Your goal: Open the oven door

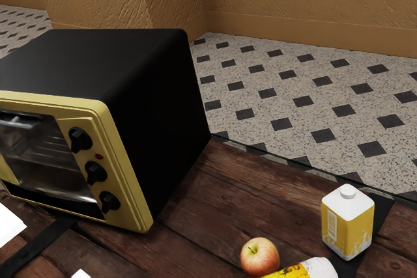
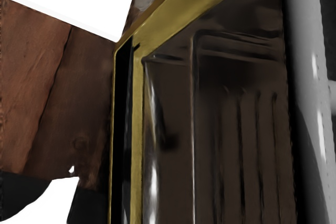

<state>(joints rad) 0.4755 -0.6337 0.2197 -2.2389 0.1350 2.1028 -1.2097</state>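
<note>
Oven door (image 1: pixel 52 161), glass-fronted, is seen in exterior view's left, apparently shut within yellow frame (image 1: pixel 127 177) of black oven (image 1: pixel 156 122). Approach to handle is judged in hand: smooth, pale-grey bar (image 2: pixel 310 77), taken for door handle, is seen close to camera in wrist view. Whether gripper is apart, together or clamped on bar cannot be told. Secure grip, then outward pull along door's swing, is called for. Wire rack (image 2: pixel 194 129) is glimpsed through glass; ridged black knobs (image 1: pixel 96 172) are set beside door, above rough-grained plank table (image 1: pixel 189 226).

It looks like a home kitchen: oven (image 1: pixel 161 128), apple (image 1: pixel 259 257) and carton (image 1: pixel 348 227) on a wooden table (image 1: pixel 205 200), patterned floor (image 1: pixel 267 110) beyond.
</note>
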